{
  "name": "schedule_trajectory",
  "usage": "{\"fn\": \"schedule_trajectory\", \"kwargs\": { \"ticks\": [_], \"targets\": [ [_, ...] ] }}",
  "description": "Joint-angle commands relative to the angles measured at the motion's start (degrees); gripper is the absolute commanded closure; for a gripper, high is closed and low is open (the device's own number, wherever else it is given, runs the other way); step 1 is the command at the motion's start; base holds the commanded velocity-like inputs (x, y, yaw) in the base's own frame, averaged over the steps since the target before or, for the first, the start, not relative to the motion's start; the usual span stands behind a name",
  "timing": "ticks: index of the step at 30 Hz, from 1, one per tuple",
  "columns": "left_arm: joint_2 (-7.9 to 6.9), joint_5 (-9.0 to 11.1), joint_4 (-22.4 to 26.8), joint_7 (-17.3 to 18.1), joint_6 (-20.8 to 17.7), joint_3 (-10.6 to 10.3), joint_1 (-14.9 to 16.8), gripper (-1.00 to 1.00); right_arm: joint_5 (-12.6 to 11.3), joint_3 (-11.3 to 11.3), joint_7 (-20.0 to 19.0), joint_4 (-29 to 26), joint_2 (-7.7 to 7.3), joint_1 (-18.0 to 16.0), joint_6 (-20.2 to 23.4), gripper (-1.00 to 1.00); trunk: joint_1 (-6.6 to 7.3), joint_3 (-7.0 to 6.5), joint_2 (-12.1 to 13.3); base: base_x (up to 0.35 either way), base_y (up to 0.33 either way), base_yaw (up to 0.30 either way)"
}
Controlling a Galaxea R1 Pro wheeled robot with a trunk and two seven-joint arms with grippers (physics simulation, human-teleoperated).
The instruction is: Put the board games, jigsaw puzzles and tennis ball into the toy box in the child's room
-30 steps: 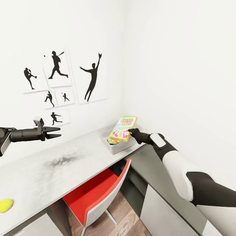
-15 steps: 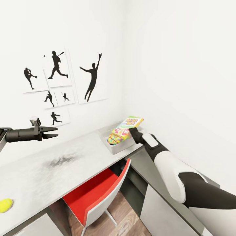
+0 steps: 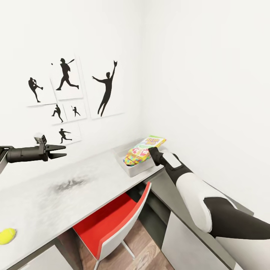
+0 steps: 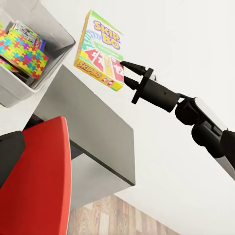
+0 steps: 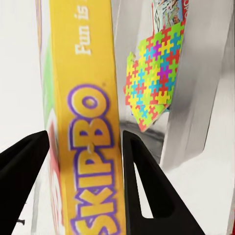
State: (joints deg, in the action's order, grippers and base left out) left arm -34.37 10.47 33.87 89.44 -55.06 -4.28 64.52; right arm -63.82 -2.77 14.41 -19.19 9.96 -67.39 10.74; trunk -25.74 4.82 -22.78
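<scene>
Over the toy box (image 3: 132, 169) at the worktop's (image 3: 48, 202) far corner, the right gripper (image 4: 123, 72) is pinching the Skip-Bo board game (image 3: 145, 147) by one edge, likely for release among the jigsaw puzzles (image 4: 20, 53). The box is lying tilted, its long axis running toward the wall. The left gripper (image 3: 59, 150), its fingers wide open, is hovering empty, well apart from the tennis ball (image 3: 7, 236).

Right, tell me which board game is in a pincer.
The yellow-green Skip-Bo box, pinched at its edge by the right pincer above the toy box. The other game box lies inside the toy box beside the jigsaw puzzle.
</scene>
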Motion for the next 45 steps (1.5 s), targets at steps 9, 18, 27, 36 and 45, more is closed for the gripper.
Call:
{"fn": "schedule_trajectory", "kwargs": {
  "ticks": [9,18,27,36,45],
  "targets": [
    [-0.09,0.30,-0.03,0.13,-0.60,-0.37,0.08,-1.00,-2.58,-0.30,1.17,-0.13,0.04,-0.05,-5.49,1.00,-0.04,0.14,-0.14,0.036,0.014,0.000],
    [-0.15,0.30,-0.03,0.14,-0.52,-0.37,0.08,-1.00,-2.71,-0.22,1.23,-0.14,0.04,-0.06,-5.98,1.00,-0.04,0.14,-0.14,0.039,0.014,0.000],
    [-0.17,0.32,-0.03,0.16,-0.44,-0.37,0.08,-1.00,-2.71,-0.29,0.92,-0.14,0.04,-0.08,-8.33,1.00,-0.04,0.14,-0.14,0.093,0.043,0.000],
    [-0.17,0.33,-0.03,0.21,-0.31,-0.38,0.08,-1.00,-2.71,-0.30,0.78,-0.13,0.04,-0.04,-14.89,1.00,-0.04,0.14,-0.14,0.014,0.006,0.000],
    [-0.17,0.30,-0.03,0.20,-0.33,-0.37,0.08,-1.00,-2.71,-0.23,0.85,-0.07,0.04,-0.03,-16.77,1.00,-0.04,0.14,-0.14,0.059,0.011,0.000]
  ]
}}
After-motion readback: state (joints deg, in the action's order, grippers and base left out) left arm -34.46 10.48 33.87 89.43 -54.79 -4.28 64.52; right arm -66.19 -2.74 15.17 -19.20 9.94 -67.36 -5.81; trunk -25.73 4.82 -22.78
